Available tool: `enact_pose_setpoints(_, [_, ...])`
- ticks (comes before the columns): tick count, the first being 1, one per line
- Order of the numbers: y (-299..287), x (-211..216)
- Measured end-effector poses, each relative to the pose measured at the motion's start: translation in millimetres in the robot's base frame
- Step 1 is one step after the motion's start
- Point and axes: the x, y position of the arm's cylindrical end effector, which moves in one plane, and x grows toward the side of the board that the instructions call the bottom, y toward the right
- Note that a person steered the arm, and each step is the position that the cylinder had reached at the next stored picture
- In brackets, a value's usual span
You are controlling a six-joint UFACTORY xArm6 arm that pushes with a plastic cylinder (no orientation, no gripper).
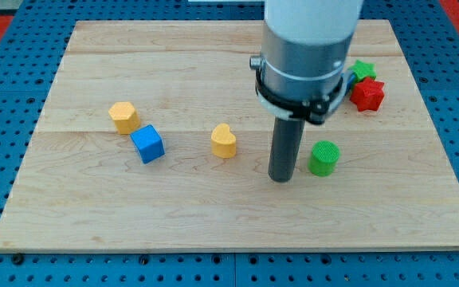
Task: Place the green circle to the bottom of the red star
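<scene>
The green circle (323, 158), a short round block, stands on the wooden board right of centre. The red star (367, 94) lies above it and to its right, near the board's right edge. My tip (281, 178) rests on the board just left of the green circle, with a small gap between them. The arm's grey body hides the board above the rod.
A green star (362, 69) touches the red star's upper left. A yellow heart (224, 141) lies left of my tip. A blue cube (147, 144) and a yellow hexagon (123, 116) sit further left. The wooden board (229, 223) ends close to the red star.
</scene>
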Motion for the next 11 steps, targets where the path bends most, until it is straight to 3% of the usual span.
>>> enact_pose_setpoints(3, [27.7,-36.5])
enact_pose_setpoints(4, [31.0,21.8])
enact_pose_setpoints(6, [37.0,-38.1])
enact_pose_setpoints(9, [91.5,-27.6])
enact_pose_setpoints(11, [132.4,-42.3])
